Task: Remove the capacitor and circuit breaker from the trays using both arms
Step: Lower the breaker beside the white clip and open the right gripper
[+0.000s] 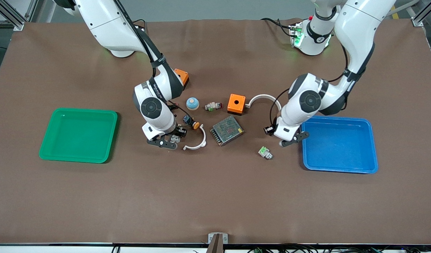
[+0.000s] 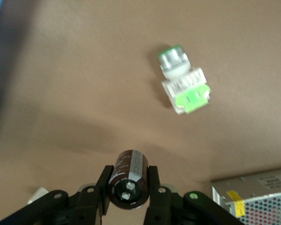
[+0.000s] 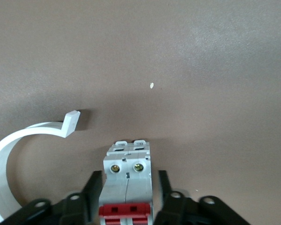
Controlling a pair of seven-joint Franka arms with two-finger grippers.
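Note:
My left gripper (image 1: 290, 140) hangs over the table beside the blue tray (image 1: 338, 165). In the left wrist view it (image 2: 129, 185) is shut on the capacitor (image 2: 129, 180), a short dark cylinder with two terminals on its end face, held above the table. The capacitor shows small and dark in the front view. My right gripper (image 1: 168, 141) is low over the breaker (image 1: 173, 139). In the right wrist view its fingers (image 3: 96, 187) stand on either side of the white breaker (image 3: 127, 183) with red levers. A thin gap shows on one side.
A green tray (image 1: 78, 154) sits at the right arm's end. Between the grippers lie a metal power supply (image 1: 227, 130), two white curved clips (image 1: 198, 142) (image 1: 263, 98), two orange boxes (image 1: 236, 103) (image 1: 182, 75), an orange-capped push button (image 1: 191, 123) and a white-and-green connector (image 1: 265, 152).

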